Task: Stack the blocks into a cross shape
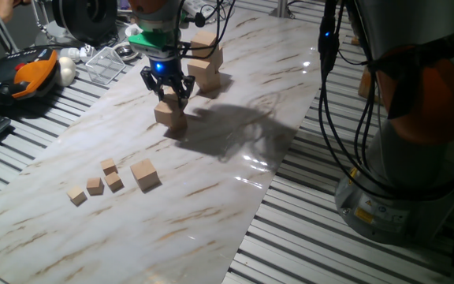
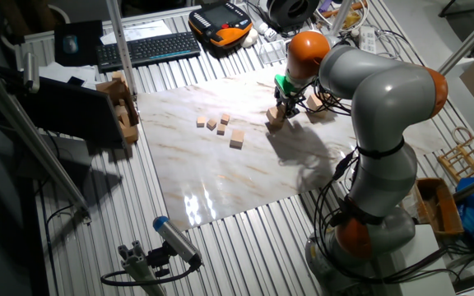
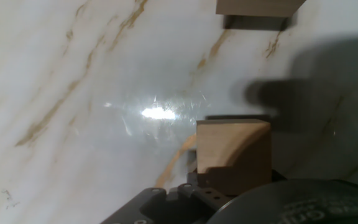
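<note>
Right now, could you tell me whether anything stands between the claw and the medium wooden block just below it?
Nothing visible does. The claw is closed on the light-tan wooden cube, its fingers at the cube's sides. The other stacked tan cubes stand behind, and the four tiny cubes lie well off.

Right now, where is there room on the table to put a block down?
The widest bare patch of marble lies between the lone block with its tiny cubes and the near edge. It is crowded at the far end, where the gripper hangs at a block beside the stacked blocks.
</note>
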Robot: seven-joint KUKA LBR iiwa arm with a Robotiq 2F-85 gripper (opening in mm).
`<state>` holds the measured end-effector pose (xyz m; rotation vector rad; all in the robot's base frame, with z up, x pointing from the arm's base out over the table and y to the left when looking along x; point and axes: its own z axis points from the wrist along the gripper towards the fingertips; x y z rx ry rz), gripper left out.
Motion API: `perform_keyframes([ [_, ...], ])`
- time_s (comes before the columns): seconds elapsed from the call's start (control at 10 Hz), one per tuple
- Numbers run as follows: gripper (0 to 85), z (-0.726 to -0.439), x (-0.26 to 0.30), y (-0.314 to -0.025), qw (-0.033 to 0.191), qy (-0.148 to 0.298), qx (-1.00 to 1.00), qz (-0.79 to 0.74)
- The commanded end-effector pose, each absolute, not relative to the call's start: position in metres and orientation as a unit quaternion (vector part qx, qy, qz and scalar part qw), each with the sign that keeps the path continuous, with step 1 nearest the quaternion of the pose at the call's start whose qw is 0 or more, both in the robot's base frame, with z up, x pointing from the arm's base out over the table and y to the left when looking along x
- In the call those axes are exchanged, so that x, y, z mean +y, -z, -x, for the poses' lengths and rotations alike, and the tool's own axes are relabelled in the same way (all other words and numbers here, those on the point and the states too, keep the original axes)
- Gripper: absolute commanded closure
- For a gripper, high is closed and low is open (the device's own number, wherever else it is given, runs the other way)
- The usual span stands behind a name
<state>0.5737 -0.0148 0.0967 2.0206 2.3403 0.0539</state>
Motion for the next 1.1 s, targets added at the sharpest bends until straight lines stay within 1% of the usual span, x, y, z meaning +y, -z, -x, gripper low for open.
perform_keyframes([
  [0.0, 85.0, -0.5736, -0.0148, -0.0965, 0.024, -0.017, 0.757, -0.653],
  [1.0, 85.0, -0.5725, -0.0155, -0.0960, 0.022, -0.019, 0.761, -0.649],
])
